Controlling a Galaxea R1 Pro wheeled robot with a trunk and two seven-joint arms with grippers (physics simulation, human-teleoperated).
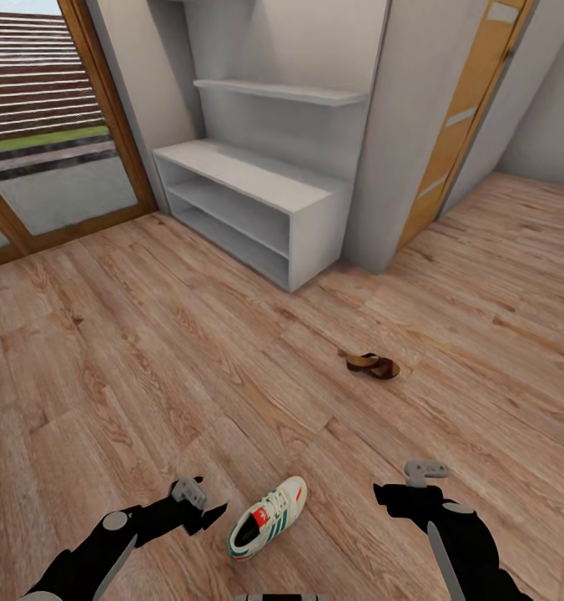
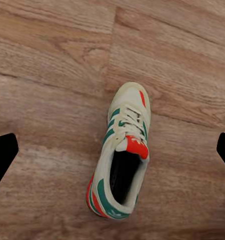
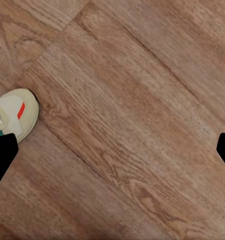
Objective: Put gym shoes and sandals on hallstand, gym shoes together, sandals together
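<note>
One cream-white gym shoe point(image 1: 268, 516) with green stripes lies on the corridor floor point(image 1: 190, 376) between my two arms. In the left wrist view that gym shoe point(image 2: 121, 152) sits centred between wide-spread fingertips point(image 2: 3, 155), above the floor. My left gripper point(image 1: 205, 505) hovers open just left of it. My right gripper point(image 1: 399, 488) is open to the shoe's right; its wrist view catches the shoe's toe point(image 3: 12, 112). A dark brown sandal point(image 1: 372, 365) lies farther ahead on the floor. The pale hallstand point(image 1: 249, 204) stands against the far wall with bare shelves.
A glass door with a wooden frame point(image 1: 107, 108) is at the left, dark outdoor steps behind it. A grey wall corner point(image 1: 399, 167) and a wooden door point(image 1: 465, 117) stand right of the hallstand. Open floor lies between me and the rack.
</note>
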